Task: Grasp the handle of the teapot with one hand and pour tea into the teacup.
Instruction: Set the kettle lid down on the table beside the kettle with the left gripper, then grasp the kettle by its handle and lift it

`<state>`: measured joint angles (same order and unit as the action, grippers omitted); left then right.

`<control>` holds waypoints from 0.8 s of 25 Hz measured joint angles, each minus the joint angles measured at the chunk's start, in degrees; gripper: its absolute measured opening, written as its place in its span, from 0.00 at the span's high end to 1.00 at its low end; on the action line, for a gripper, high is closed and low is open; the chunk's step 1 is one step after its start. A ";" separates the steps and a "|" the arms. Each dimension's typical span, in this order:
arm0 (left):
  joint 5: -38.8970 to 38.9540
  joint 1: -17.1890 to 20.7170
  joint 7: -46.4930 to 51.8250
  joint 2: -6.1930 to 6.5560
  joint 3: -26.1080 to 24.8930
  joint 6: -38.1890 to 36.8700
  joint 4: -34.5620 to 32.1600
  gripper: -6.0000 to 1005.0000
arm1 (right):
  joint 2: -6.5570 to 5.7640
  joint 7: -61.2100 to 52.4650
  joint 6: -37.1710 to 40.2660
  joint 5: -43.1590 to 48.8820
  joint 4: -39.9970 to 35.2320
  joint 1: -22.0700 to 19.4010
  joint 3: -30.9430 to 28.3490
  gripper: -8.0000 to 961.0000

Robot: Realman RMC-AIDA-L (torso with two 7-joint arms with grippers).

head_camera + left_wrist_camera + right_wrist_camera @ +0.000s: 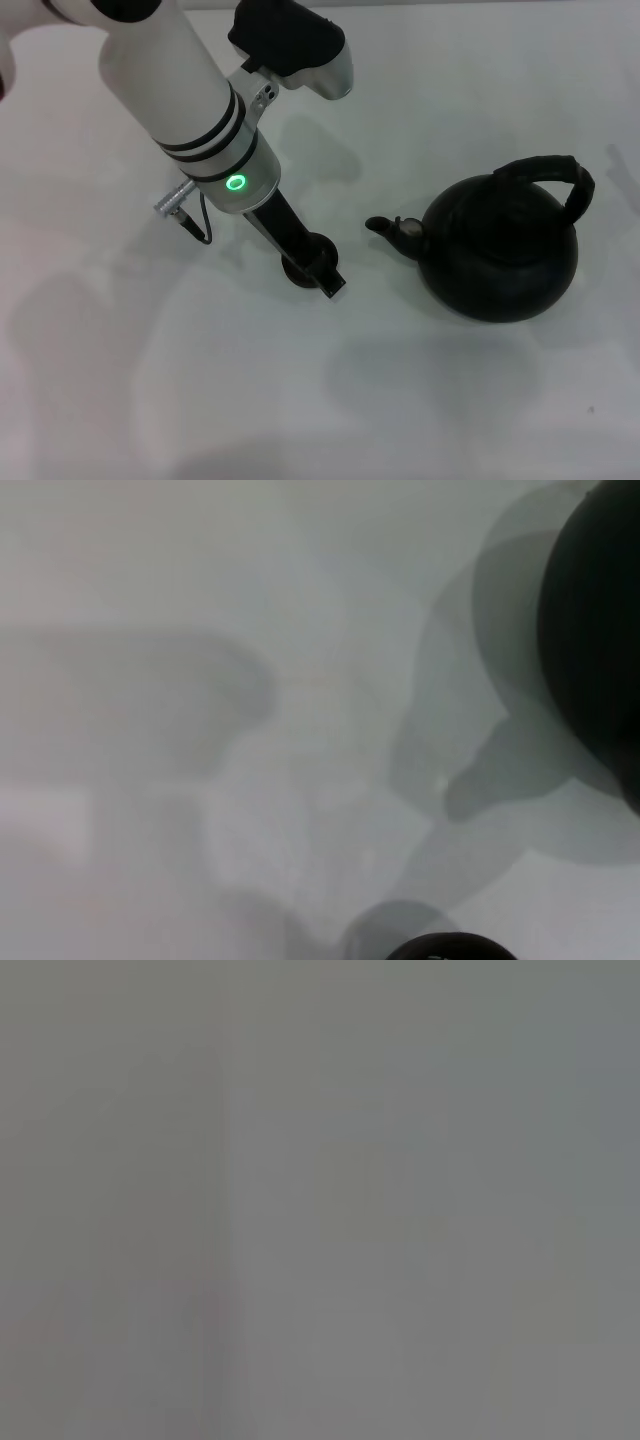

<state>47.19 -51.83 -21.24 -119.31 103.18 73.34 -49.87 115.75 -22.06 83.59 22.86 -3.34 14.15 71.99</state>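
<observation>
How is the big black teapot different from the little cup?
The teapot is far bigger than the cup. The teapot has a spout and an arched handle; the cup shows neither. The teapot stands free, while the left gripper is at the cup. Both are dark and sit on the white table.

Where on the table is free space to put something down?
The table is bare along its near edge, below the left gripper and the teapot. The far right corner is bare too. The gap between gripper, teacup and spout is crowded.
</observation>
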 joint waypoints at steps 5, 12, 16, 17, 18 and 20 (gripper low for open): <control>-0.57 2.42 0.38 0.25 -0.46 2.45 -4.72 0.13 | 0.00 0.00 0.00 -0.15 0.00 -0.03 0.00 0.09; -5.63 8.65 2.95 0.43 -2.29 8.65 -13.18 0.13 | -0.08 0.00 0.00 -0.29 -0.24 -0.49 -0.17 0.09; -7.48 13.09 3.72 0.44 -3.83 11.42 -17.35 0.13 | -0.21 0.00 0.06 -0.37 -0.42 -0.67 -0.29 0.09; -7.64 13.83 3.72 0.44 -4.22 11.84 -18.28 0.13 | -0.24 0.00 0.16 -0.38 -0.43 -0.72 -0.31 0.09; -8.00 15.76 3.69 0.44 -5.28 12.87 -21.12 0.13 | -0.27 0.00 0.22 -0.38 -0.44 -0.79 -0.35 0.09; -8.48 19.65 3.23 0.50 -7.53 13.96 -27.10 0.13 | -0.34 0.00 0.34 -0.40 -0.46 -1.03 -0.39 0.09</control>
<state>38.71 -32.18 -18.01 -118.81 95.65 87.30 -76.96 115.41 -22.06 83.93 22.47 -3.80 13.12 71.60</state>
